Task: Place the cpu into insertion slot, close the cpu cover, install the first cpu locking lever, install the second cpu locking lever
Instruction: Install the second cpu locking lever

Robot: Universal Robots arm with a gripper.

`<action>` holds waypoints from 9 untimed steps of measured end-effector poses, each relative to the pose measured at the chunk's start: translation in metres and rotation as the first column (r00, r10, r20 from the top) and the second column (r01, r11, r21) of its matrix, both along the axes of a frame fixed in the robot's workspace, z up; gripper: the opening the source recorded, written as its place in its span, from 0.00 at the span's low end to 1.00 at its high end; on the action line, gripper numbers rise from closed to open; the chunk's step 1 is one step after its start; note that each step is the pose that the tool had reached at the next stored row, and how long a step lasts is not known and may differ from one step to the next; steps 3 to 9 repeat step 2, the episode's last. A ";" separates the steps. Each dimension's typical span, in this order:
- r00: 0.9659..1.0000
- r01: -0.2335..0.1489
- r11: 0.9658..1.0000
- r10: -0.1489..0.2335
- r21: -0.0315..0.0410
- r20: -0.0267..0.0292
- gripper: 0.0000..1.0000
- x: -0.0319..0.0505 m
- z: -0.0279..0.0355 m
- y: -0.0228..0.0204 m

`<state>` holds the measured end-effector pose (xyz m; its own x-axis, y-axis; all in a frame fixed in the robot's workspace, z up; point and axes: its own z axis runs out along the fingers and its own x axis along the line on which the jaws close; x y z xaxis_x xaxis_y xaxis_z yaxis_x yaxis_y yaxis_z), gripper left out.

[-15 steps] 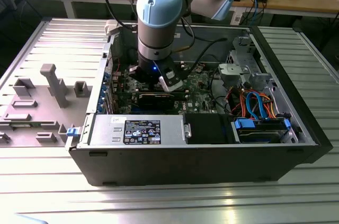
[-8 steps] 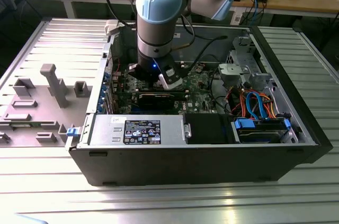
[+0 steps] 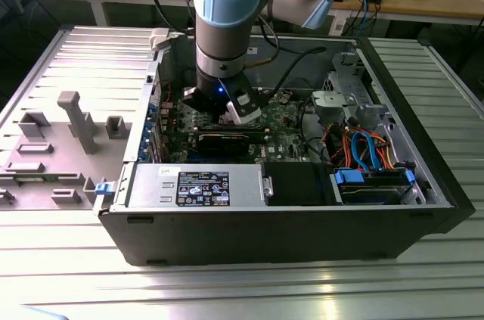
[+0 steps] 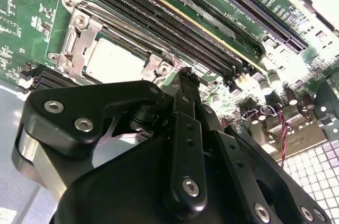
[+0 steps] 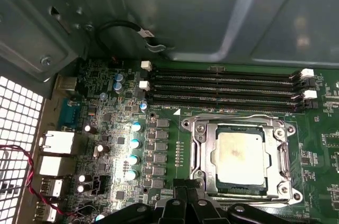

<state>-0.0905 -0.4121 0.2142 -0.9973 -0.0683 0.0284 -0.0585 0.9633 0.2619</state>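
Nearest in the second wrist view is the tool [image 4: 183,83], black linkages and a narrow fingertip reaching down toward the board. Fingers look drawn together with nothing between them, so closed and empty as far as I can judge. The tip sits just beside the socket edge, probably so it can push on socket hardware rather than pick anything up.

Just past the tip, the cpu [image 5: 239,151] lies flat in the insertion slot [image 5: 204,176], dull silver top facing up. The cpu cover [image 5: 241,123] is folded down around it, the chip showing through the window, so seating and closing both look done. Lever state is hard to tell: thin metal runs along the frame edges, but I can't say whether it's latched.

Beyond the socket run the long black memory slots [image 5: 222,89], empty, then the grey case wall [image 5: 212,12] with a black cable [image 5: 124,27] looped against it.

In the exterior view the arm [image 3: 221,25] hangs straight down into the open computer case [image 3: 287,237], which lies on its side on the ribbed metal desk [image 3: 242,290], giving vertical access to the board. A grey fixture [image 3: 72,119] stands to the exterior view's left.
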 end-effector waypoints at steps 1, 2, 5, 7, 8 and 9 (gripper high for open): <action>1.000 0.000 1.000 0.000 0.000 0.000 0.11 0.0000 0.0001 0.0000; 1.000 0.000 1.000 0.000 0.000 0.000 0.11 0.0000 0.0002 0.0000; 1.000 0.000 1.000 0.000 0.000 0.000 0.11 0.0000 0.0002 0.0000; 1.000 0.000 1.000 0.000 0.000 0.000 0.11 0.0000 0.0002 0.0000; 1.000 0.000 1.000 0.000 0.000 0.000 0.11 0.0000 0.0002 0.0000; 1.000 0.000 1.000 0.000 0.000 0.000 0.11 0.0000 0.0002 0.0000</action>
